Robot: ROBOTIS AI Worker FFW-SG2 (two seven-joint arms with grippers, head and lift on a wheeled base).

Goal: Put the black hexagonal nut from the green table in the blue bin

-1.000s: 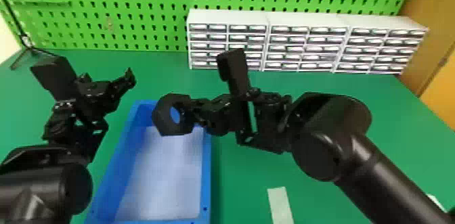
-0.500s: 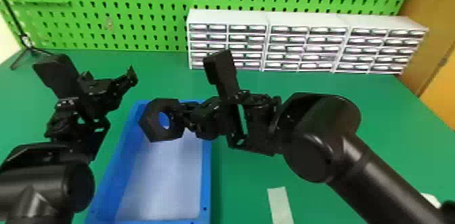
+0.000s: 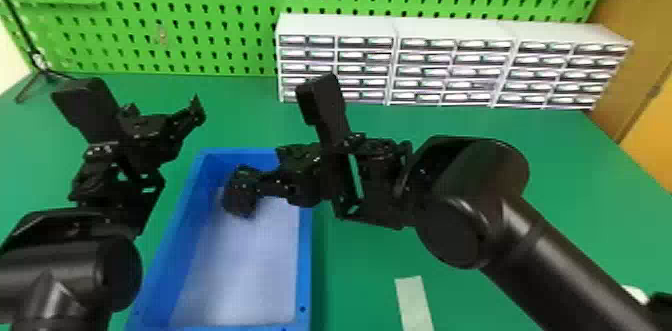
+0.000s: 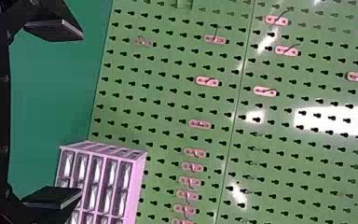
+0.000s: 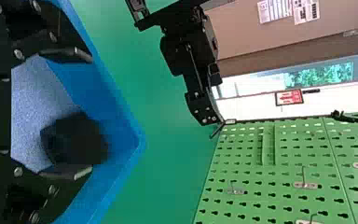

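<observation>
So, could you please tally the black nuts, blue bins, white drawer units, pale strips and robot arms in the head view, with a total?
Nut: 1
Bin: 1
Drawer units: 3
Strip: 1
Arms: 2, the left arm and the right arm
Total: 8

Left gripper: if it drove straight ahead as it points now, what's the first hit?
Probably the green pegboard behind the table, judging by where the left gripper faces. The drawer cabinet sits close beside that line; depth is unclear.
</observation>
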